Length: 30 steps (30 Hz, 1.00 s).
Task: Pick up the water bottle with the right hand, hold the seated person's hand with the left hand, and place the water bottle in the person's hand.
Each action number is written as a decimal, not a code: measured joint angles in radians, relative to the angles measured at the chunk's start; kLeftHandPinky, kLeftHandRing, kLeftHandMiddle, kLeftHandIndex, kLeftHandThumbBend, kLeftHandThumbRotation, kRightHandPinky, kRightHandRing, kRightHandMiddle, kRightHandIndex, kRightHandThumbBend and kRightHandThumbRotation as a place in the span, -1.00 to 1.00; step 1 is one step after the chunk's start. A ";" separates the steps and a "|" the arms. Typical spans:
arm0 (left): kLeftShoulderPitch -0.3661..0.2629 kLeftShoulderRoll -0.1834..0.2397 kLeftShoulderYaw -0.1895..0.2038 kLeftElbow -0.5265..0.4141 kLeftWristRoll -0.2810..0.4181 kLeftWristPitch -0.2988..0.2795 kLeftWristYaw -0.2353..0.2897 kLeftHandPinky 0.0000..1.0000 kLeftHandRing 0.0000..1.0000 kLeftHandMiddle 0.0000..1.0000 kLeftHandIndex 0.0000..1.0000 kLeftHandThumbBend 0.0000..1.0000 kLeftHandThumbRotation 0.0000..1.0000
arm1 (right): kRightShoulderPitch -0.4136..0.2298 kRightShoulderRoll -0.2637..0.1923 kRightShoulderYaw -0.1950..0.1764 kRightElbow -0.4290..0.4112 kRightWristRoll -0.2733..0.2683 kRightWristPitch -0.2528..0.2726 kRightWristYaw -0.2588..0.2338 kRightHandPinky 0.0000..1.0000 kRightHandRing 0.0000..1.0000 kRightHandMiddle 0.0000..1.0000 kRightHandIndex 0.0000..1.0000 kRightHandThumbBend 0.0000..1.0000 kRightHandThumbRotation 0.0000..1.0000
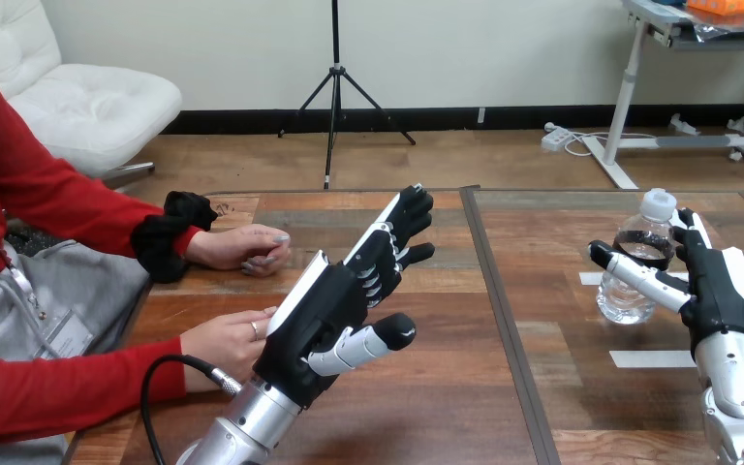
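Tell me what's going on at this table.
The robot's right hand has its thumb and fingers round the clear plastic water bottle with a white cap, which stands upright on the wooden table at the right. Its left hand is open, fingers straight, and hovers close beside the person's nearer hand, with nothing curled round it. The person's farther hand rests on the table.

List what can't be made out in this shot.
- Head view: the person's nearer hand is partly hidden behind the left hand.
- Head view: whether the right hand grips the bottle is unclear; hand and bottle overlap.
- Head view: the right forearm is cut off by the bottom edge.
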 measured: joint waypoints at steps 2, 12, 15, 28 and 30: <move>0.000 0.000 0.000 -0.005 -0.006 -0.001 -0.007 0.81 0.96 1.00 1.00 1.00 0.43 | -0.002 0.000 0.000 0.002 0.000 0.001 0.003 0.66 0.91 0.91 0.99 1.00 -0.15; 0.003 0.000 0.001 -0.043 -0.047 -0.008 -0.046 0.81 0.95 1.00 0.99 1.00 0.41 | -0.008 0.004 0.008 0.017 -0.006 0.023 0.007 0.68 0.86 0.88 0.98 1.00 -0.11; 0.005 0.000 0.001 -0.057 -0.063 -0.009 -0.060 0.80 0.95 1.00 0.99 1.00 0.41 | -0.008 0.007 0.012 0.022 -0.006 0.033 0.006 0.67 0.85 0.87 0.98 1.00 -0.11; 0.021 0.002 0.002 -0.114 -0.114 -0.009 -0.104 0.79 0.94 1.00 0.98 1.00 0.41 | -0.008 0.026 0.038 0.039 -0.018 0.077 -0.031 0.67 0.79 0.81 0.91 1.00 -0.25; 0.026 0.004 0.002 -0.123 -0.119 -0.009 -0.110 0.79 0.95 1.00 0.98 1.00 0.41 | -0.008 0.032 0.038 0.040 -0.019 0.084 -0.045 0.64 0.75 0.78 0.87 1.00 -0.33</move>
